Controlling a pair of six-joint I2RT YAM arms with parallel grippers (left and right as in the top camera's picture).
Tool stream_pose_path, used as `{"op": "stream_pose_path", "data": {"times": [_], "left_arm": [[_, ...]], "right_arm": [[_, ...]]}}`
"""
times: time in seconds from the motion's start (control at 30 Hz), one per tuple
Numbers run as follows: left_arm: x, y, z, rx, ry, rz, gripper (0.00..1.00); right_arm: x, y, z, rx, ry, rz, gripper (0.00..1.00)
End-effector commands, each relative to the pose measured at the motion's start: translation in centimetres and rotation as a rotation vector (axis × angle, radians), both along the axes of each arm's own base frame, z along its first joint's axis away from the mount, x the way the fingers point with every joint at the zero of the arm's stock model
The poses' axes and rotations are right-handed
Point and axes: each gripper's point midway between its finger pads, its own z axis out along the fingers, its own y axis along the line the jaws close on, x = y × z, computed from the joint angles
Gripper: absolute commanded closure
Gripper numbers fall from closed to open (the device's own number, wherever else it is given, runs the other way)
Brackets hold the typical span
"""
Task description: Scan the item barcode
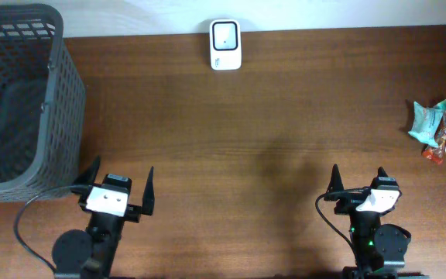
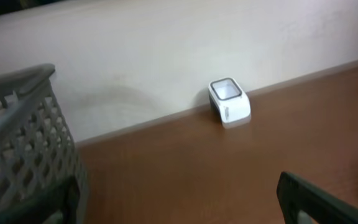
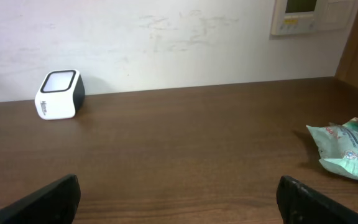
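Snack packets [image 1: 440,127], teal and red, lie in a small pile at the table's right edge; they also show at the right of the right wrist view [image 3: 347,151]. No barcode is readable on them. A white barcode scanner [image 1: 225,44] with a dark window stands at the back edge against the wall, also seen in the left wrist view [image 2: 229,101] and the right wrist view [image 3: 59,94]. My left gripper [image 1: 121,184] is open at the front left, nothing between its fingers. My right gripper [image 1: 358,181] is open at the front right, well short of the packets.
A dark grey mesh basket [image 1: 53,93] fills the back left corner, just beyond my left gripper; its wall shows in the left wrist view [image 2: 23,155]. The wooden table [image 1: 246,139] spreads between grippers and scanner. A wall panel [image 3: 309,15] hangs behind.
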Motion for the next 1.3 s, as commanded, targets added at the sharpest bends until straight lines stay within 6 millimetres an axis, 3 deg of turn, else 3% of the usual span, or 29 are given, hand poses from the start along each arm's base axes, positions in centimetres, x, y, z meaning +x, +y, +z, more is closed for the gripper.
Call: {"op": "stream_pose_path", "data": {"times": [0.0,0.2,0.5,0.73,1.27], "left_arm": [[0.2,0.0,-2.7,-0.106,-0.076,-0.002,0.01],[0.7,2.9,-6.4,-0.277,-0.091,0.14,0.01],[0.4,3.6,-10.7,-0.278,0.048,0.204,0.01],[0.4,3.7,-10.7,-0.175,0.037,0.2,0.01],[0.4,3.6,-10.6,-0.175,0.035,0.196,0.01]], "right_arm": [[0.0,-0.1,-0.3,0.01,0.004,-0.008,0.01],[0.0,-0.1,-0.3,0.01,0.004,-0.008,0.01],[0.0,-0.1,-0.3,0.01,0.004,-0.008,0.01],[0.0,-0.1,-0.3,0.01,0.004,-0.008,0.02],[0.0,-0.1,-0.3,0.01,0.004,-0.008,0.01]]}}
